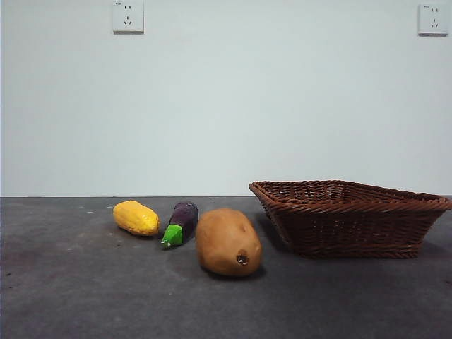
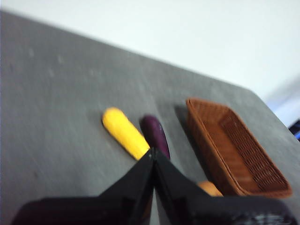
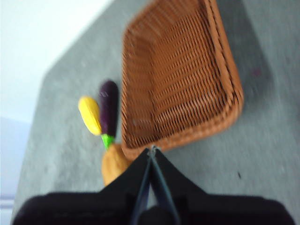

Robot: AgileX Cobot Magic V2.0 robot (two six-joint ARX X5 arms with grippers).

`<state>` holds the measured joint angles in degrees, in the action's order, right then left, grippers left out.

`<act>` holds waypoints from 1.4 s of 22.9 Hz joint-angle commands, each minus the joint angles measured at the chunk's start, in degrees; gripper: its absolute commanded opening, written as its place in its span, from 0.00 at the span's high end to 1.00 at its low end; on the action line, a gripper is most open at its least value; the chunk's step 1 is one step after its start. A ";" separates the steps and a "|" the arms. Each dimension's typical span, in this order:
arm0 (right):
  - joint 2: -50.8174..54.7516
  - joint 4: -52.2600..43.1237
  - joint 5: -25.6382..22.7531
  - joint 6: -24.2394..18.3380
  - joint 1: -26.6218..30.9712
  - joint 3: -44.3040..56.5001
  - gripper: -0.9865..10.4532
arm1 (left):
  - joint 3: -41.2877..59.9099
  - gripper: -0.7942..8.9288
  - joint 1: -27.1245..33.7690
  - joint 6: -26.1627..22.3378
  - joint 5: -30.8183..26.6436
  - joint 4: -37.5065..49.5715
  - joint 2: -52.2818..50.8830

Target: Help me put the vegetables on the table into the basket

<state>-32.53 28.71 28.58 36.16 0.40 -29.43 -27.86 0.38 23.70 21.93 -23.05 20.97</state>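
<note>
The tan-brown potato (image 1: 228, 242) lies on the dark grey table (image 1: 85, 296) in the front view, with the purple eggplant (image 1: 181, 223) and the yellow corn piece (image 1: 136, 217) to its left. The brown wicker basket (image 1: 353, 219) stands empty to the right. No arm shows in the front view. My left gripper (image 2: 153, 152) is shut and empty, high above the table, short of the corn (image 2: 123, 132) and eggplant (image 2: 155, 135); the potato (image 2: 209, 188) peeks beside its jaws. My right gripper (image 3: 152, 150) is shut and empty, high over the table, short of the basket.
A white wall with two sockets (image 1: 128, 16) stands behind the table. Bare table (image 3: 262, 154) surrounds the basket and lies left of the corn.
</note>
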 commanded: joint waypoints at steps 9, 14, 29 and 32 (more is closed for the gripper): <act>-15.21 10.93 3.54 -15.41 -0.02 -12.33 0.91 | -0.04 0.92 0.15 2.32 19.78 0.37 14.91; -26.75 17.77 2.25 -22.16 -0.04 -21.38 0.91 | -1.73 0.92 0.02 -0.59 27.26 -0.26 24.92; -63.30 28.85 -9.14 -31.39 -0.07 -51.93 0.47 | -11.23 0.92 -6.43 -6.73 22.99 -6.12 41.03; -69.75 29.40 -9.09 -32.87 -0.07 -56.98 0.47 | -16.28 0.92 -7.21 -8.24 18.62 -9.70 43.12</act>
<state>-101.56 57.89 19.49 4.47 0.38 -86.54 -44.16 -6.61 16.95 40.62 -32.88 63.92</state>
